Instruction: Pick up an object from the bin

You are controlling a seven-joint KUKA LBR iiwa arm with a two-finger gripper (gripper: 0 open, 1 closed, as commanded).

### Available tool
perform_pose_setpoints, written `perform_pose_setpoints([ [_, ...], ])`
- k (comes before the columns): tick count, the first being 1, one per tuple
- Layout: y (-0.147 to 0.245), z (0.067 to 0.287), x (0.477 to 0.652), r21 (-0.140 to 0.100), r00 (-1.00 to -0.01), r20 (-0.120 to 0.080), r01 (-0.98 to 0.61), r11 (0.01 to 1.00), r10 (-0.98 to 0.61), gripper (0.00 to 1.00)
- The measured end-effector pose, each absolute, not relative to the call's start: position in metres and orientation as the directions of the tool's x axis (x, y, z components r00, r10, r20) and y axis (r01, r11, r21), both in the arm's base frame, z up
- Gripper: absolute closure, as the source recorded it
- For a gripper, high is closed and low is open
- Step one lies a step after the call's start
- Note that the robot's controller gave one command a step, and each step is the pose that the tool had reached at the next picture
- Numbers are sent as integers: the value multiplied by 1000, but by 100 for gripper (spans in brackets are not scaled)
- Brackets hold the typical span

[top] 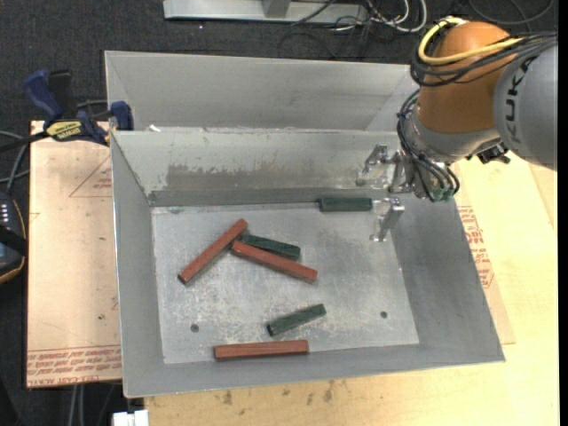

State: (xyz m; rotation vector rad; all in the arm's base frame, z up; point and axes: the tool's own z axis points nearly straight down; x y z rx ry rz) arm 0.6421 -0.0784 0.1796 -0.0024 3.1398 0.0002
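Fingers (pixel 383 224) of bright metal stood parted and gripped nothing, one nearer the bin's back wall and one nearer its front, just at the right end of the back green bar (pixel 346 204); that end lay about level with the gap between them, and whether either touched it could not be told; above them sat the smooth orange wrist cover (pixel 461 69), ringed by yellow cable. The back green bar was a slim, dark, square-edged stick, lying flat and lengthwise along the foot of the back wall of the grey metal bin (pixel 266 96); the bin's floor was dull, scuffed sheet, its walls sloping outward. All the other pieces were matt sticks of the same straight block shape, and lay in front of the back green bar and to its left; nearest, a long red-brown stick (pixel 275 262) slanted across the floor, touching a second dark green stick (pixel 277 248) along its far side and meeting the upper end of a tilted red-brown stick (pixel 213 251) that leaned the opposite way; farther forward of the back green bar lay a short dark green stick (pixel 296 319), alone; farthest from it, beside the front wall, a front red-brown stick (pixel 261 350) lay parallel to that wall.
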Motion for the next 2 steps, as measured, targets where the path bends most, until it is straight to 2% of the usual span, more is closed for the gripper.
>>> perform_pose_setpoints([
  [1, -78, 180, 642, 0, -1000, -2, -2, 1000, -2, 0],
  [2, -42, 143, 628, -2, -998, -6, -68, 998, -68, 0],
])
